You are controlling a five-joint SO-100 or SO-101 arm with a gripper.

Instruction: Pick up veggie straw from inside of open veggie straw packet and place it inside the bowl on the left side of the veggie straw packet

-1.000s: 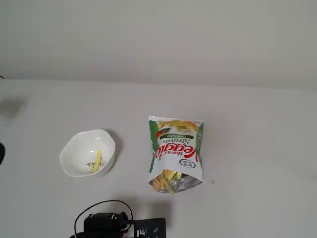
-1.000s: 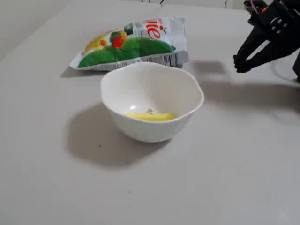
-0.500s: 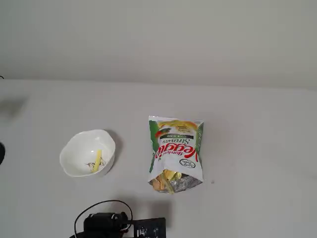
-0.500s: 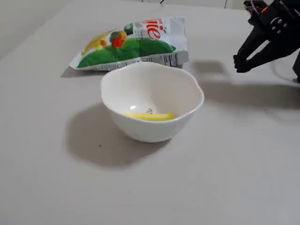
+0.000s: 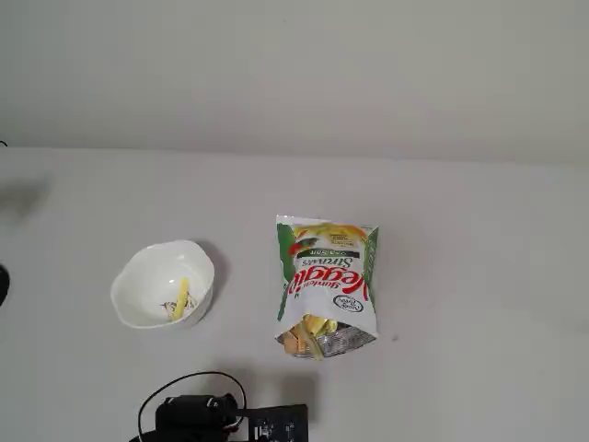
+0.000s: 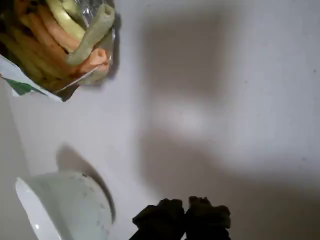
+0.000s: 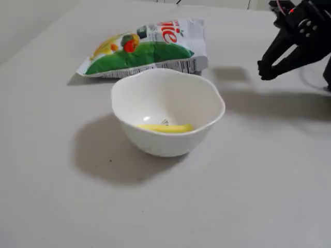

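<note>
My pincer [image 7: 265, 71] hangs above the table [image 7: 46, 206] with its tips pressed together and nothing between them; the wrist view shows the two dark tips [image 6: 182, 216] meeting at six o'clock of the picture. From a fixed view looking down, the bowl [image 5: 147, 267] sits at nine o'clock of the veggie straw packet [image 5: 327, 276], well apart from it, and only my pincer shows at the bottom edge. One pale yellow veggie straw [image 5: 180, 298] lies inside the bowl. The low fixed view shows that straw [image 7: 165, 128] lying flat on the bowl's floor, which my wrist view hides behind the bowl's outer wall [image 6: 70, 205]. The wrist view looks into the packet's open mouth [image 6: 55, 40], where orange, yellow and green straws crowd together.
</note>
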